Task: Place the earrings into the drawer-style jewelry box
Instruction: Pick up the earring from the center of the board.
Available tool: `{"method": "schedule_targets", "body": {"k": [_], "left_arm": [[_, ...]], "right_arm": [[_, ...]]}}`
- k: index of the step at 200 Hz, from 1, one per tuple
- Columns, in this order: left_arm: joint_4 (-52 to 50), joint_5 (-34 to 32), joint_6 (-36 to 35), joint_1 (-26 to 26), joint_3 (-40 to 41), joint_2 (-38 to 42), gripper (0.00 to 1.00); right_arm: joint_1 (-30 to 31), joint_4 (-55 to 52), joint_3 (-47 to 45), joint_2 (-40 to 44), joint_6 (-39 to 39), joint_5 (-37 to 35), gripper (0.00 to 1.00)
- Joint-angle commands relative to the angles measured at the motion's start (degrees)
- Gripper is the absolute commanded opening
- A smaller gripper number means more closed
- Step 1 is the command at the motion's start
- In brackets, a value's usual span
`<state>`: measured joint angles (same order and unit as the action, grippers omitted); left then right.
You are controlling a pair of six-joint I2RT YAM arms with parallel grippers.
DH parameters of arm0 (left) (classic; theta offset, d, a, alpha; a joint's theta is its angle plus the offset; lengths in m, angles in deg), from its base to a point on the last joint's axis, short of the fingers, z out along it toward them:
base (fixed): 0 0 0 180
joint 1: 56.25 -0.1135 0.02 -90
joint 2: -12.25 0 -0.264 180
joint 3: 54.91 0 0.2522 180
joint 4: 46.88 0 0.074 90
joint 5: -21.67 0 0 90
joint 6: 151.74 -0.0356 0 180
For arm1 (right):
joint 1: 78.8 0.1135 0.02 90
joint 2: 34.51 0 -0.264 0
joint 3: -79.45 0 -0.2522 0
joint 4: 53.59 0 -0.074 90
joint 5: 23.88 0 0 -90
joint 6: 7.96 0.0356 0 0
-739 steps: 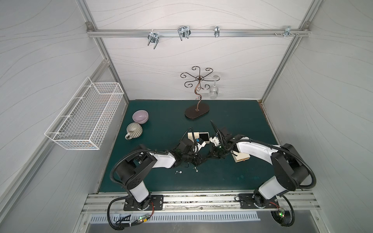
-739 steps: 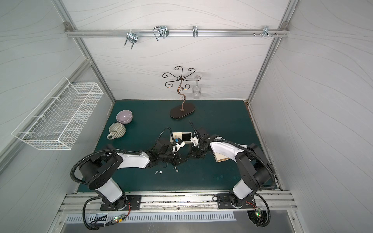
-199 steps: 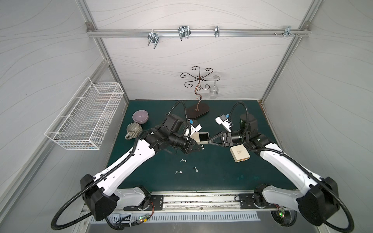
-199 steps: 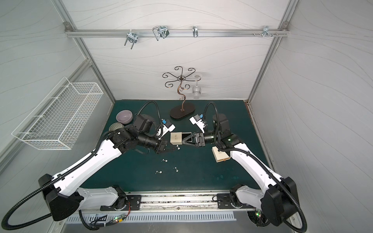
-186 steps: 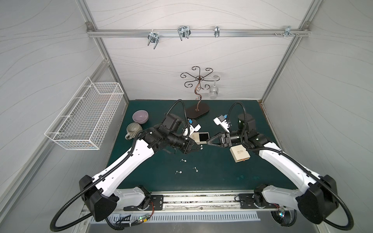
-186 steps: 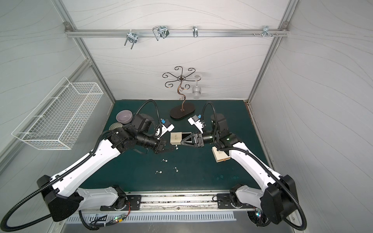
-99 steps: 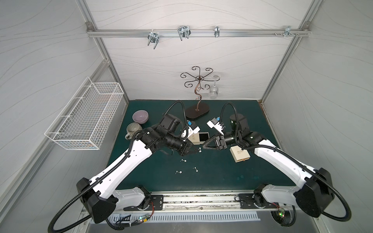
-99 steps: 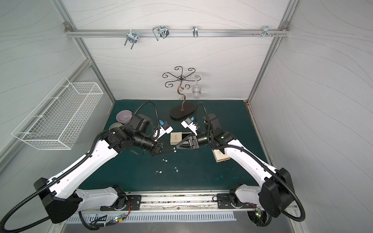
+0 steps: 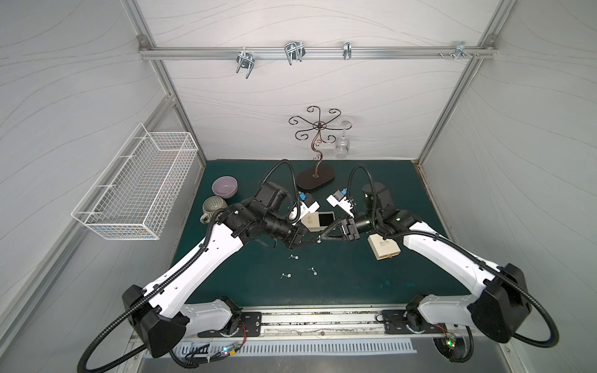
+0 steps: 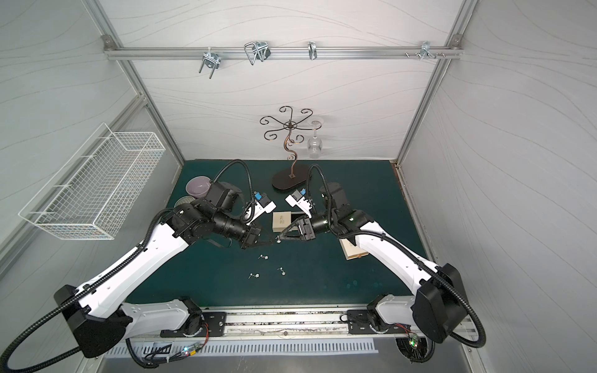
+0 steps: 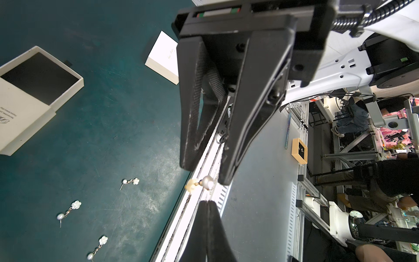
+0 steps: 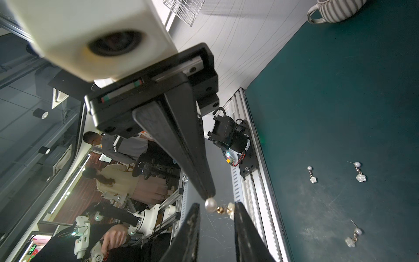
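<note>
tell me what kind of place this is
Probably a robotics lab's test cell: a white-walled booth with an aluminium rail overhead, two robot arms mounted at the edge of a green mat, and, in the wrist views, people among more aluminium frames outside.

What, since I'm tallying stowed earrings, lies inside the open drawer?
Only black lining shows in the exposed part of the drawer, no earring. Its other end is hidden under the sleeve. The left gripper holds one earring.

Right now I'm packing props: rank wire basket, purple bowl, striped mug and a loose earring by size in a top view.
1. wire basket
2. purple bowl and striped mug, about alike
3. loose earring
</note>
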<state>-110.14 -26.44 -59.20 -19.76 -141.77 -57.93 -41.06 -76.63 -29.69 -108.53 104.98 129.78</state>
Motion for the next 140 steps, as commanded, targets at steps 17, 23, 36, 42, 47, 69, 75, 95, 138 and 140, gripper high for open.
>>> {"method": "schedule_targets", "body": {"k": [17, 23, 36, 42, 47, 69, 75, 95, 138, 140], "left_arm": [[2.0, 1.0, -1.4, -0.3, -1.8, 0.6, 0.00], [2.1, 0.9, -1.4, -0.3, -1.8, 0.6, 0.00], [2.2, 0.6, -1.4, -0.3, -1.7, 0.8, 0.00], [2.2, 0.6, -1.3, -0.4, -1.7, 0.8, 0.00], [2.2, 0.5, -1.4, -0.3, -1.7, 0.8, 0.00], [1.9, 0.1, -1.5, -0.4, -1.8, 0.8, 0.00], [2.0, 0.0, -1.6, -0.5, -1.8, 0.8, 0.00], [2.3, 0.1, -1.3, -0.6, -1.7, 0.7, 0.00], [3.2, 0.2, -0.8, -0.7, -1.3, 0.9, 0.00], [3.2, 0.2, -0.8, -0.6, -1.3, 1.0, 0.00]], "right_arm": [[0.5, 0.4, 1.6, -0.3, 0.1, 0.6, 0.25], [0.5, 0.5, 1.7, -0.3, 0.0, 0.6, 0.24], [0.5, 0.6, 1.9, -0.3, 0.2, 0.6, 0.23], [0.5, 0.3, 2.0, -0.3, 0.2, 0.4, 0.22], [0.5, 0.1, 2.1, -0.4, 0.1, 0.5, 0.22], [0.6, 0.2, 2.7, -0.3, 0.5, 0.8, 0.21], [0.5, 0.1, 2.7, -0.2, 0.5, 0.9, 0.20], [0.6, 0.2, 2.8, -0.1, 0.5, 0.7, 0.20], [0.8, 0.4, 2.7, -0.7, 0.7, 0.4, 0.23], [0.8, 0.4, 2.7, -0.8, 0.7, 0.3, 0.23]]}}
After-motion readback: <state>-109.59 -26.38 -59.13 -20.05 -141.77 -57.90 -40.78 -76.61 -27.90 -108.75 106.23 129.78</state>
